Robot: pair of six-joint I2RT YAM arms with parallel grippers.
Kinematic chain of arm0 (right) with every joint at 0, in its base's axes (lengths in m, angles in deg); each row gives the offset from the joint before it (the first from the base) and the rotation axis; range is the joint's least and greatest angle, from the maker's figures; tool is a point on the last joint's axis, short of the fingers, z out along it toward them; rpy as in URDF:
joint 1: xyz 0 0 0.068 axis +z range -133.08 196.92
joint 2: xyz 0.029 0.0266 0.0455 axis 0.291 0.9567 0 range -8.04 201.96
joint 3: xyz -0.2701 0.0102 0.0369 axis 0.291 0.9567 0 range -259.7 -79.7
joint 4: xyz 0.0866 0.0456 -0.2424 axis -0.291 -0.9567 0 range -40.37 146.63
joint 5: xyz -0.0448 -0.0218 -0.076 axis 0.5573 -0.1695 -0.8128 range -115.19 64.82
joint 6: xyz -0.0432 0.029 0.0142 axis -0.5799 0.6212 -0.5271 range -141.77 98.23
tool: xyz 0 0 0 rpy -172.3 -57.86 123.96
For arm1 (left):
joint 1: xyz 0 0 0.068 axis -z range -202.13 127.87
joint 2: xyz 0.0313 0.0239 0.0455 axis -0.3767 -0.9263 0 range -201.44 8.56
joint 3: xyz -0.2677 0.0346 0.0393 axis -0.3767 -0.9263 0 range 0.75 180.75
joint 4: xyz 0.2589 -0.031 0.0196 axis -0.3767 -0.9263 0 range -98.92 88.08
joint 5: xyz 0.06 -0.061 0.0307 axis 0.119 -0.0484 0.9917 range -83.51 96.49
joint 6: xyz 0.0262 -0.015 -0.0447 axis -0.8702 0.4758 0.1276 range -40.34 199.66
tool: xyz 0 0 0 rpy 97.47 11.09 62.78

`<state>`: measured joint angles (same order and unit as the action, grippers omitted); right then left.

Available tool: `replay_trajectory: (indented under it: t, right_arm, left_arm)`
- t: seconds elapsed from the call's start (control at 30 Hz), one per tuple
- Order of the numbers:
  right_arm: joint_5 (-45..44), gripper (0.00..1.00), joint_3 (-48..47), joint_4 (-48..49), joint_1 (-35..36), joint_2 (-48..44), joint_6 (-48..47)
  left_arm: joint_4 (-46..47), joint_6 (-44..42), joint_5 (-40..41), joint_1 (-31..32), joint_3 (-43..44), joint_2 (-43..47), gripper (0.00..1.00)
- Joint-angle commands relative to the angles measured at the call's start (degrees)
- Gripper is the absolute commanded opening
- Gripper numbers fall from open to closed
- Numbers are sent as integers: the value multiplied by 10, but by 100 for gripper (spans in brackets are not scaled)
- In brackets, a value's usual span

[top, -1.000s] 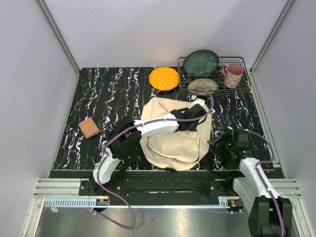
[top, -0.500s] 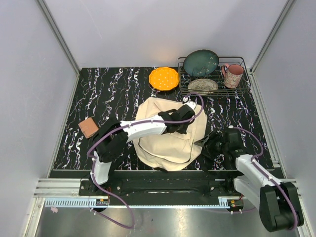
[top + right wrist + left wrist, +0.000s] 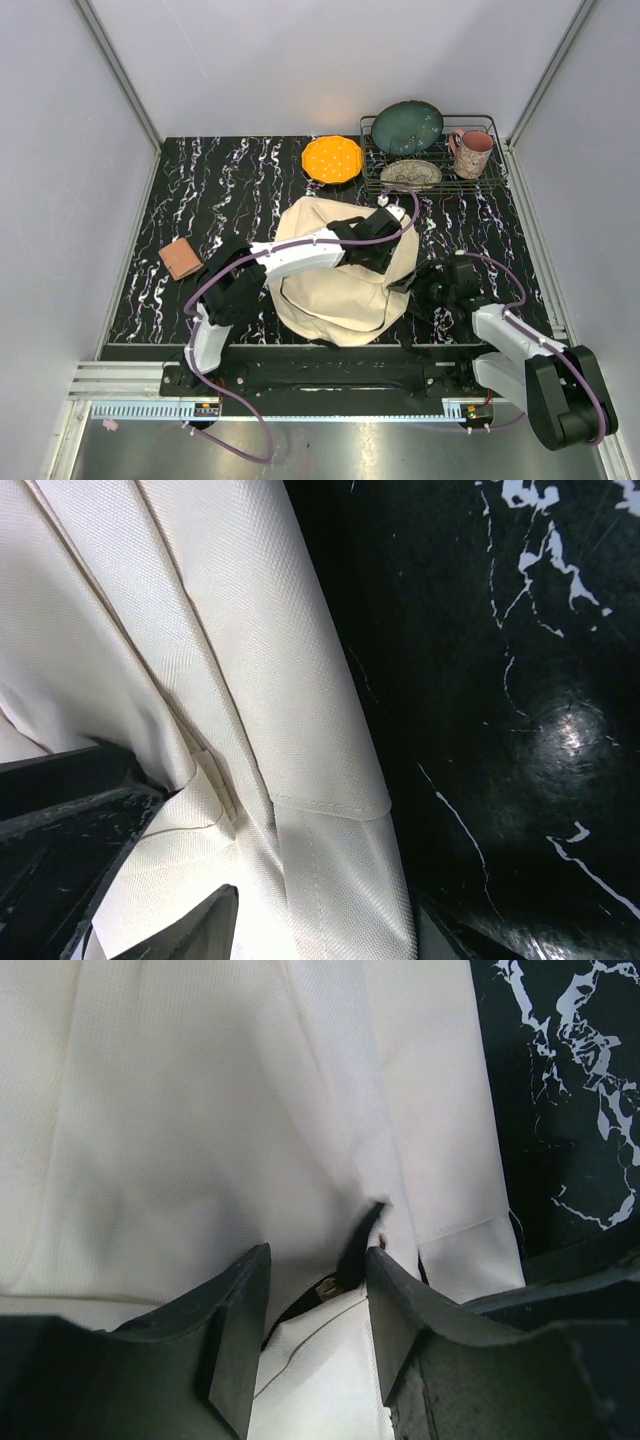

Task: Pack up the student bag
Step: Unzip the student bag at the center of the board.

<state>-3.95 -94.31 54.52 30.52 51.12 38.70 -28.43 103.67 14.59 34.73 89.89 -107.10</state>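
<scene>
The student bag [image 3: 335,295], cream-beige fabric, lies in the middle of the black marbled table. My left arm reaches over it, and the left gripper [image 3: 378,250] hovers at the bag's upper right part. In the left wrist view the left gripper [image 3: 317,1256] is open just above the fabric, with a black zipper pull [image 3: 356,1245] showing in the gap, ungripped. My right gripper [image 3: 418,290] is at the bag's right edge. In the right wrist view the right gripper [image 3: 325,905] stands wide open, with a folded cream seam of the bag [image 3: 300,730] lying between its fingers.
A small brown book [image 3: 181,259] lies at the left of the table. An orange plate [image 3: 332,158] sits behind the bag. A wire rack [image 3: 495,180] at the back right holds a green plate [image 3: 408,127], a patterned bowl [image 3: 411,173] and a pink mug [image 3: 471,153].
The left jaws have opened after being shut on the bag. The bag slid a little to the left. The right gripper moved left up to the bag's edge.
</scene>
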Motion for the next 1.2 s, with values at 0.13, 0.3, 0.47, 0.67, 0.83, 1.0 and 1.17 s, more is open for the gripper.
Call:
replay_trajectory:
  t: [0.13,0.3,0.47,0.67,0.83,1.0,1.17]
  right_arm:
    - [-52,70,-2,-21,9,-34,10]
    - [-64,66,12,-32,9,-68,21]
    - [-62,66,13,-35,10,-69,19]
    - [-59,66,12,-38,9,-66,18]
    - [-63,66,15,-41,9,-71,18]
    - [-71,66,22,-49,9,-75,23]
    - [-71,63,23,-39,9,-70,26]
  left_arm:
    - [-44,5,-7,4,23,-42,47]
    - [-42,2,-12,4,26,-51,44]
    - [-41,10,-11,3,38,-62,29]
    - [-44,20,-5,3,50,-76,9]
    - [-43,17,-12,3,52,-72,0]
    - [-21,15,3,3,21,-28,0]
    - [-16,17,41,2,-5,37,0]
